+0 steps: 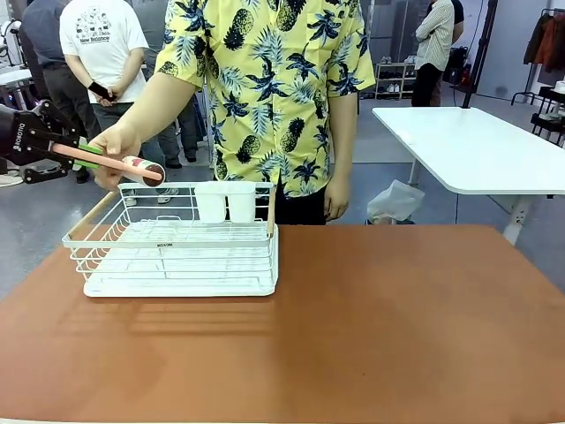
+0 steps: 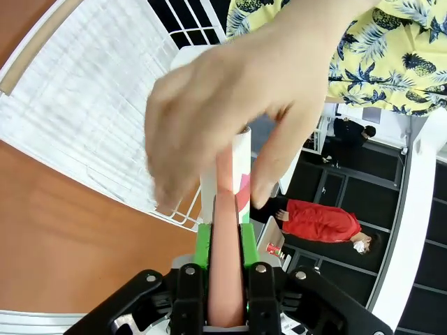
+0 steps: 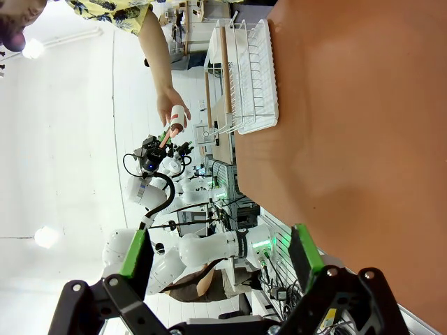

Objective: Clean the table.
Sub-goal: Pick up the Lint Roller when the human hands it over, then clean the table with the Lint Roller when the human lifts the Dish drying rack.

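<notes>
The reddish-brown worktop lies below and to the right of the left gripper, which pinches a lint roller by its handle, long axis nearly level, head in the person's hand near the wire rack; right gripper spread

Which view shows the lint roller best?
Left wrist view: the left claw clamps the lint roller close up, a person's hand on its head. Front view shows it smaller, side-on; right wrist view, tiny and distant.
</notes>
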Controlling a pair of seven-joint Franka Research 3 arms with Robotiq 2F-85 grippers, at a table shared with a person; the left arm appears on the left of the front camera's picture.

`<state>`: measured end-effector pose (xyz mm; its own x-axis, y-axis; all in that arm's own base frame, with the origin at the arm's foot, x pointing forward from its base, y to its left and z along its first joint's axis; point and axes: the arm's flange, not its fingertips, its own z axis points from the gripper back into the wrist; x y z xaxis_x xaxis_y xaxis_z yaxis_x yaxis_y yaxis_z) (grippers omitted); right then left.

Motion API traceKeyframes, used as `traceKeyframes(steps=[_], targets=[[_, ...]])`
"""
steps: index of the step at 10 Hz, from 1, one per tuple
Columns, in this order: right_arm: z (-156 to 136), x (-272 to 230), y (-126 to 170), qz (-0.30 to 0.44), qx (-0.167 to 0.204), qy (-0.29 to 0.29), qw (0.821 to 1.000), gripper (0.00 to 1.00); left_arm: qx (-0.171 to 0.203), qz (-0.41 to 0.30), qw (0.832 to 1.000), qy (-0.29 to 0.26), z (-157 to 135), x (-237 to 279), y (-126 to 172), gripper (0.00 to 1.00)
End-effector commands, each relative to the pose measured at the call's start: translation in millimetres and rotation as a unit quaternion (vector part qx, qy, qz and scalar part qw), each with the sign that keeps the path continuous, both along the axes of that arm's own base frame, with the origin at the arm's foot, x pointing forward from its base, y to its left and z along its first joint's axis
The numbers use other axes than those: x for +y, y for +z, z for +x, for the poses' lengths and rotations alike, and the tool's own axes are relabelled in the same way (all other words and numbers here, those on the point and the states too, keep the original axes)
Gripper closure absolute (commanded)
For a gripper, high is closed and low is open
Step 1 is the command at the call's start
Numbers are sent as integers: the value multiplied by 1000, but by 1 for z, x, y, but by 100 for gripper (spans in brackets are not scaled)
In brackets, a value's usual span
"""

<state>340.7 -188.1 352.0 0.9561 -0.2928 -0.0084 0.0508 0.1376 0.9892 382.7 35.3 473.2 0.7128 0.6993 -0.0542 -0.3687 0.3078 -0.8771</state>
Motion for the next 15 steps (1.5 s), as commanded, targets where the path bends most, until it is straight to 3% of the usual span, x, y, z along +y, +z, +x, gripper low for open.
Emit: traceKeyframes(steps=[1, 15], targets=[[-1, 0, 2, 0, -1, -1, 1000, 0, 1, 0, 1000, 1, 0, -1, 0, 100], [-1, 0, 2, 0, -1, -1, 1000, 0, 1, 0, 1000, 1, 0, -1, 0, 100]])
